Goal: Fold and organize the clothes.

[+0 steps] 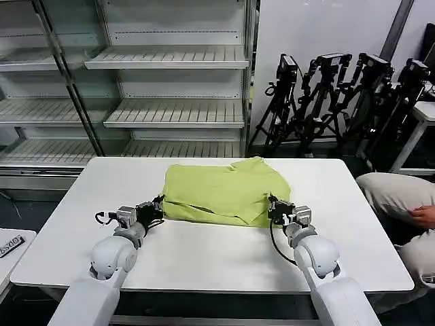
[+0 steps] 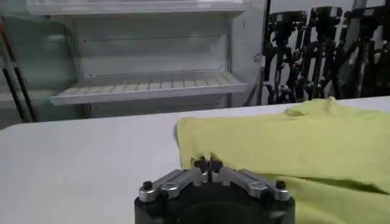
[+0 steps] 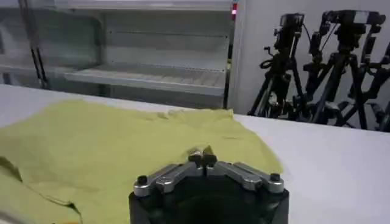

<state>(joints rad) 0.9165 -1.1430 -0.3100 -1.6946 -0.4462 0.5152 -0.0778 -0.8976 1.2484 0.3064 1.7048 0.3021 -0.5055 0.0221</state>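
Both pincers pinch the near corners of a folded lime shirt on the white bench

The shirt (image 1: pixel 224 192) lies partly folded in the middle of the bench (image 1: pixel 204 255), its near half doubled over so a fold edge runs across the front (the neckline is hidden). The left pincer (image 1: pixel 160 204) sits low at the shirt's near left corner, its fingertips (image 2: pixel 209 163) drawn together on the cloth edge. The right pincer (image 1: pixel 272 204) sits at the near right corner, likewise closed, with cloth caught between its fingertips (image 3: pixel 202 157). Both arms reach in from the near edge of the bench. Empty shelves (image 1: pixel 170 88) stand behind, with tripods (image 1: pixel 340 95) to their right
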